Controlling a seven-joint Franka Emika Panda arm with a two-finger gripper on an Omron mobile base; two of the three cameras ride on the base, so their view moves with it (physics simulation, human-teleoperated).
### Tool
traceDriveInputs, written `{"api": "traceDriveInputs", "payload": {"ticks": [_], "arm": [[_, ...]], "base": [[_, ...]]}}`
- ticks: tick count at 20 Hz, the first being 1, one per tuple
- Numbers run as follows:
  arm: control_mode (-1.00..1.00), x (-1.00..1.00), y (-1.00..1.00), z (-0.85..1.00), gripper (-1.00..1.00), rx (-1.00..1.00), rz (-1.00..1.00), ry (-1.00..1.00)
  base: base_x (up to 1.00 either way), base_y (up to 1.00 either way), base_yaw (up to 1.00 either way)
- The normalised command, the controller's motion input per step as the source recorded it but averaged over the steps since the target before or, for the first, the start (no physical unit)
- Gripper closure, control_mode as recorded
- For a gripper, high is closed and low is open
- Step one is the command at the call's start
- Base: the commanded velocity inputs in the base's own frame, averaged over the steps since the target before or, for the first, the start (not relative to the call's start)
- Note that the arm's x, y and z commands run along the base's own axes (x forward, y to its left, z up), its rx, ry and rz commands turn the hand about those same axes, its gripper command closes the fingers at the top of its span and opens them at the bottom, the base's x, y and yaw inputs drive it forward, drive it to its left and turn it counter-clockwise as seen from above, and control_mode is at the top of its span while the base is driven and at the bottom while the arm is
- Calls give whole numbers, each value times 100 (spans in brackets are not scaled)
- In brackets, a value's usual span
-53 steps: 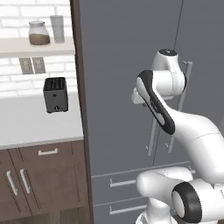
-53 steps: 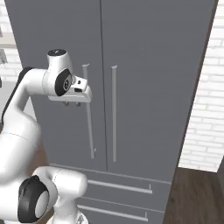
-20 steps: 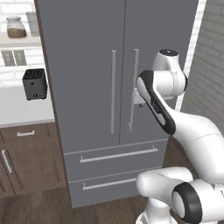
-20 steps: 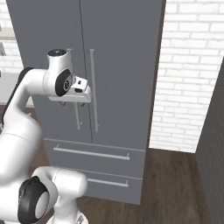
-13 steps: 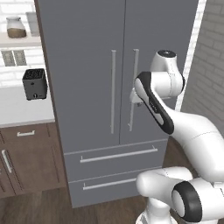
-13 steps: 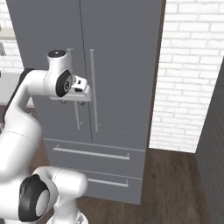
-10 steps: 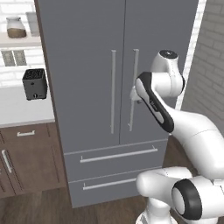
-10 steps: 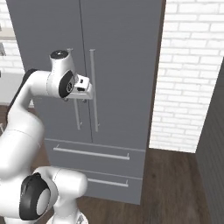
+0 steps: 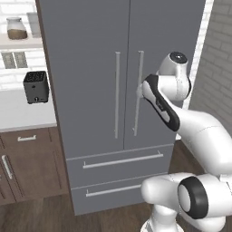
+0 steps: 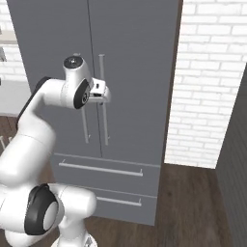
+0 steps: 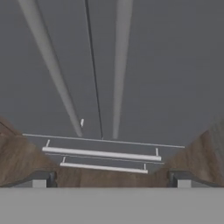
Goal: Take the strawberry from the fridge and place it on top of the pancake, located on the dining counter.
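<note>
The fridge [image 9: 122,68] stands with both French doors closed, so the strawberry cannot be seen. The gripper [image 10: 107,94] hovers close in front of the fridge's right door handle [image 9: 137,93], its jaws spread wide apart and holding nothing. Below the doors lie the two drawers [image 9: 120,161]. Left of the fridge, a black toaster [image 9: 36,87] sits on the white countertop [image 9: 22,117]

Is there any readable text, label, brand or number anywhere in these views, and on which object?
None: no view shows any readable text.
The fridge doors and drawers are plain grey, with no brand mark.
The toaster and the jar on the shelf carry no legible label.
The arm's white casing shows no marking either.
</note>
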Motion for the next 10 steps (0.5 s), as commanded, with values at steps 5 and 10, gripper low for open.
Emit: {"api": "traceDriveInputs", "payload": {"ticks": [5,10], "arm": [[-100,42,0,0,-100,1,0,-10],[-100,39,7,0,-100,0,0,-1]], "base": [[0,0,0],[0,0,0]]}}
